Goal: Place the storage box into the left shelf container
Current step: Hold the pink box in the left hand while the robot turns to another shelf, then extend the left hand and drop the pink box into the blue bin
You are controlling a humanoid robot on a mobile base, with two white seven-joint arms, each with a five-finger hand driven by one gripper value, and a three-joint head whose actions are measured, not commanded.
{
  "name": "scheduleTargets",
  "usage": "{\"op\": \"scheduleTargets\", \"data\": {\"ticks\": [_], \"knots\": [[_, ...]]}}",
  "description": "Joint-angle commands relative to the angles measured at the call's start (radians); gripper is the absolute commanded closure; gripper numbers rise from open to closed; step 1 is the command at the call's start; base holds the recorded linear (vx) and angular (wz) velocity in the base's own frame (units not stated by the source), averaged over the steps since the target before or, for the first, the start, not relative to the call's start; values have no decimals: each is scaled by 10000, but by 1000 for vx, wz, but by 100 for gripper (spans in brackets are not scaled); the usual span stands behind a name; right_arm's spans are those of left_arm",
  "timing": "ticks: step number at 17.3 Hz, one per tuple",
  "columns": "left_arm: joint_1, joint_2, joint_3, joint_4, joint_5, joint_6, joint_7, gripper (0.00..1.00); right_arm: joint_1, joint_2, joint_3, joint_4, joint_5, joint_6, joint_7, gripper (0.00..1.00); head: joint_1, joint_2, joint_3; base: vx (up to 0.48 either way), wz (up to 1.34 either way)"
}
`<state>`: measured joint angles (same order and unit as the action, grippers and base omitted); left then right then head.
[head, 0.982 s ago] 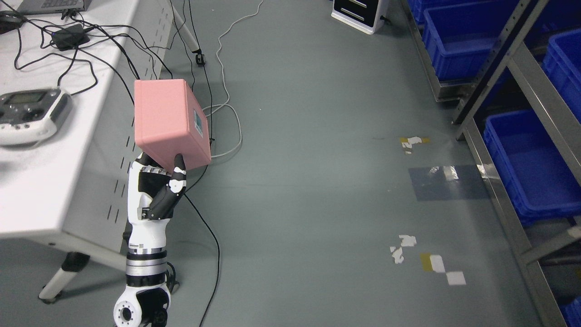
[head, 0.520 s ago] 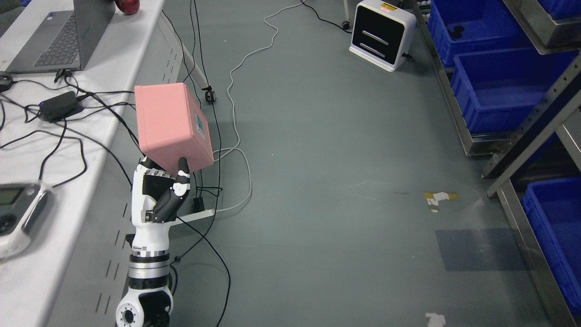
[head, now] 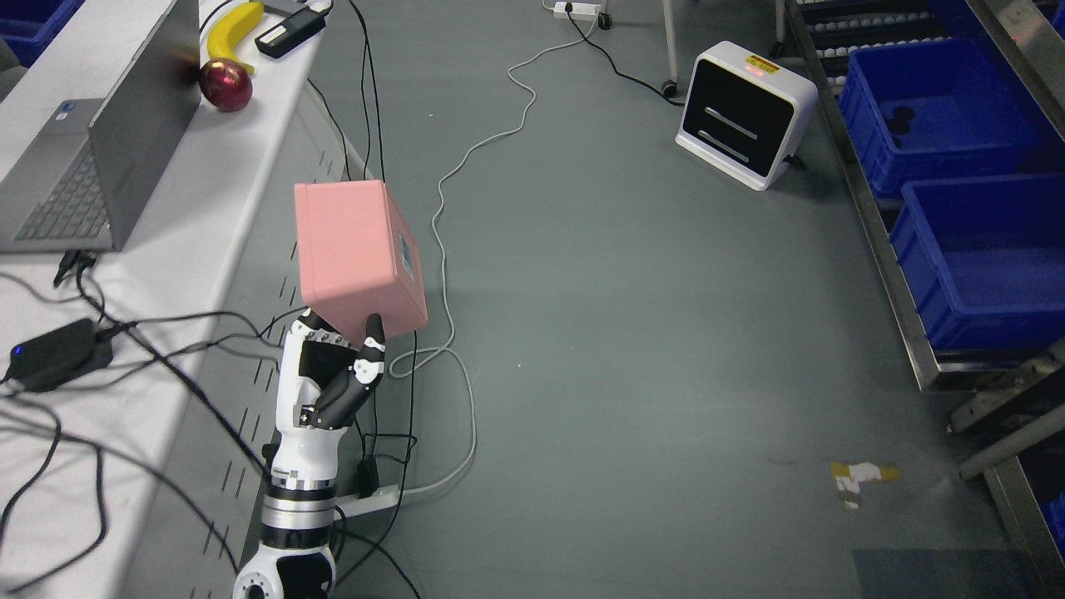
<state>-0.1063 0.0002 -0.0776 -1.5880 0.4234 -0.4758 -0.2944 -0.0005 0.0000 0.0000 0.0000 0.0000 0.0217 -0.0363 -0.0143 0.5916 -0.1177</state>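
Grey floor slides down-frame since 1 second ago: camera motion. Left robot hand [head: 333, 378] still pinches the pink rectangular storage box [head: 354, 249]; blue plastic shelf bins [head: 986, 249] sit at 3 o'clock, unreached.

White table [head: 208, 241]: laptop [head: 91, 166], banana [head: 229, 29], maybe apple [head: 225, 86], adapter [head: 54, 353].

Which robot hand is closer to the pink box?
Left. The left robot hand holds the pink box from below, fingers on it. The right one is out of view.
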Motion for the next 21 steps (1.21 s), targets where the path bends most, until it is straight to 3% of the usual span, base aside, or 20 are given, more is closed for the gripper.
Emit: {"op": "scheduleTargets", "data": {"ticks": [1,10,21], "knots": [[250,173,-865,248,0,-180,-139,96,97,-175,-46,-174,15,-3,-67,0,0,0,0,588,-296],[709,173,-1416,708,-31,-288,-537,96,97,-175,-46,-174,15,-3,-67,0,0,0,0,470,-1152],[804,289,-1356,907,-214,-182,-2056,95,97,-175,-46,-174,15,-3,-67,0,0,0,0,268,-1192]]}}
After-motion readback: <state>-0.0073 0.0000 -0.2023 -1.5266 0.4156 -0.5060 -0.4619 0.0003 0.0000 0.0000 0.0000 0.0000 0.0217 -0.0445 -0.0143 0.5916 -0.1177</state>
